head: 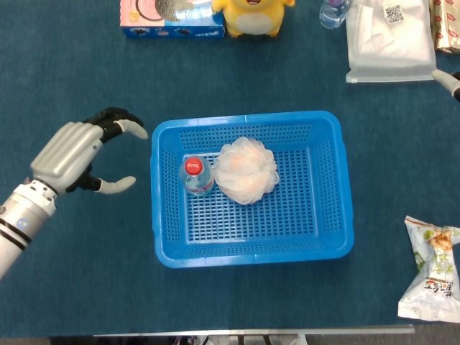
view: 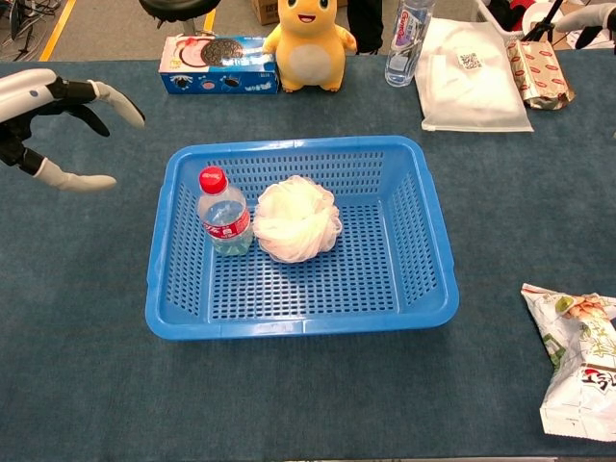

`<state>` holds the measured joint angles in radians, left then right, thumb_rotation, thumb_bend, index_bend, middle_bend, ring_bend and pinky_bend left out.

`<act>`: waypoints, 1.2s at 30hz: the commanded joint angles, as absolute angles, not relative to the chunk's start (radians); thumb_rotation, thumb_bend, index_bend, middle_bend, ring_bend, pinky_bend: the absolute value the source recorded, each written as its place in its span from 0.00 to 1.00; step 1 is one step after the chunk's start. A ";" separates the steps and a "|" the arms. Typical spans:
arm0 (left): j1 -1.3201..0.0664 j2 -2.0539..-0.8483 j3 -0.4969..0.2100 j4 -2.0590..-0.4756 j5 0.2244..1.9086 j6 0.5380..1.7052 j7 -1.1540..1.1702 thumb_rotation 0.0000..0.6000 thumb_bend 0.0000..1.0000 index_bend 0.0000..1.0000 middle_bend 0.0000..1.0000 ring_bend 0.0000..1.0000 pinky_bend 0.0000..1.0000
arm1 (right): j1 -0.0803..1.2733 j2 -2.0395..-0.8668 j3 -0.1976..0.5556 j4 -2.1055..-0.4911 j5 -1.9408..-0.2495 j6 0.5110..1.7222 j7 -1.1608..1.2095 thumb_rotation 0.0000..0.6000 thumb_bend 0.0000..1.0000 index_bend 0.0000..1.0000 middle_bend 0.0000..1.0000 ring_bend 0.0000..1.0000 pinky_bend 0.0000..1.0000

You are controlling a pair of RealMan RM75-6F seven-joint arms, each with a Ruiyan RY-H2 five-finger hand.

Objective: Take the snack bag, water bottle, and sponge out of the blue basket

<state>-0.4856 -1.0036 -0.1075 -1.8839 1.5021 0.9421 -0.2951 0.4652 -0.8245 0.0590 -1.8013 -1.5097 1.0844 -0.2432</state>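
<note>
Head view: blue basket [head: 251,188] at the centre of the counter [head: 86,273], long side running left to right. Inside it, at the left half, water bottle [head: 195,175] standing upright, red cap facing up, touching the sponge [head: 247,169] on its right, a pale round puff with no clear long axis. Snack bag [head: 430,269] lying flat on the counter, outside the basket, near the right edge, long axis roughly up the frame with a slight tilt. Left hand [head: 75,154] just beside the basket's left wall, forearm coming in from the lower left, fingers [head: 133,129] spread apart and reaching toward the basket, holding nothing. Only a fingertip of the right hand [head: 446,81] showing at the right edge; cannot tell its state.

Chest view: bottle upright at the basket's left. Left hand [view: 38,120] raised at the left edge, thumb and fingers apart, empty. Right hand [view: 585,19] barely in at the top right corner, state unclear.
</note>
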 commanded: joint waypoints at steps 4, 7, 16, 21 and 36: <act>-0.542 -1.019 -0.100 -1.886 1.461 0.884 -0.101 1.00 0.19 0.27 0.19 0.31 0.49 | 0.461 -0.822 0.060 -1.800 -1.505 1.084 -0.247 1.00 0.00 0.15 0.28 0.34 0.58; -0.561 -1.027 -0.101 -1.898 1.427 0.867 -0.044 1.00 0.19 0.26 0.17 0.31 0.50 | 0.459 -0.822 0.060 -1.799 -1.502 1.083 -0.247 1.00 0.00 0.15 0.28 0.34 0.58; -0.585 -1.047 -0.101 -1.906 1.385 0.868 0.022 1.00 0.19 0.23 0.09 0.00 0.11 | 0.454 -0.825 0.060 -1.787 -1.502 1.082 -0.235 1.00 0.00 0.15 0.28 0.34 0.58; -0.593 -1.044 -0.095 -1.915 1.392 0.866 0.008 1.00 0.19 0.23 0.13 0.00 0.01 | 0.452 -0.827 0.061 -1.783 -1.505 1.084 -0.231 1.00 0.00 0.15 0.28 0.34 0.58; -0.676 -1.087 -0.117 -1.883 1.448 0.817 -0.110 1.00 0.19 0.24 0.22 0.00 0.00 | 0.457 -0.849 0.061 -1.764 -1.505 1.069 -0.224 1.00 0.00 0.15 0.28 0.34 0.58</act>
<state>-0.6685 -1.0801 -0.1138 -1.8888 1.4449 0.8230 -0.1033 0.4567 -0.8486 0.0612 -1.7641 -1.5049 1.0687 -0.2236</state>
